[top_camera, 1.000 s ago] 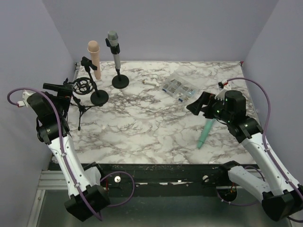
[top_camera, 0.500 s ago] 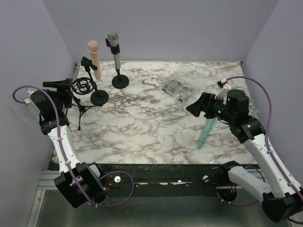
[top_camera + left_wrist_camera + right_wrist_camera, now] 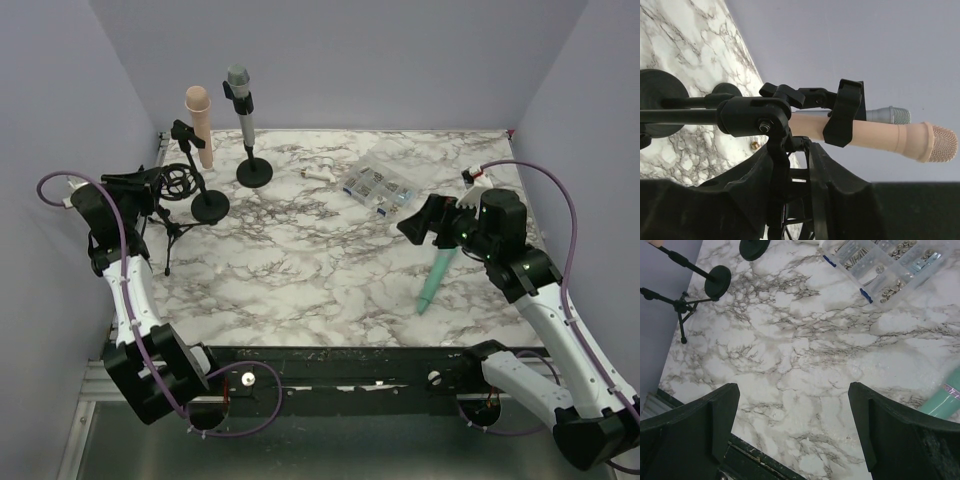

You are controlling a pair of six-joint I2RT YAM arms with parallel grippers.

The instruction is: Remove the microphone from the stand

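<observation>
A beige microphone (image 3: 199, 115) sits in a black clip (image 3: 845, 115) on a round-based stand (image 3: 210, 207). It also shows in the left wrist view (image 3: 880, 135). A grey microphone (image 3: 239, 85) stands in a second stand (image 3: 254, 172). A black tripod stand (image 3: 168, 235) carries a ring-shaped shock mount (image 3: 178, 183). My left gripper (image 3: 150, 182) is level with that mount. In its wrist view (image 3: 792, 150) the jaws stand narrowly apart with a thin black bar (image 3: 777, 170) between them; whether they clamp it is unclear. My right gripper (image 3: 415, 222) is open and empty above the table (image 3: 792, 425).
A clear parts box (image 3: 378, 185) lies at the back right and also shows in the right wrist view (image 3: 885, 265). A teal pen (image 3: 435, 280) lies under the right arm. A small white piece (image 3: 315, 174) lies beside the grey microphone's stand. The left wall is close behind the left arm.
My left arm has swung its wrist up and back, and its gripper has edged right toward the shock mount. The stands and the right arm have barely moved.
</observation>
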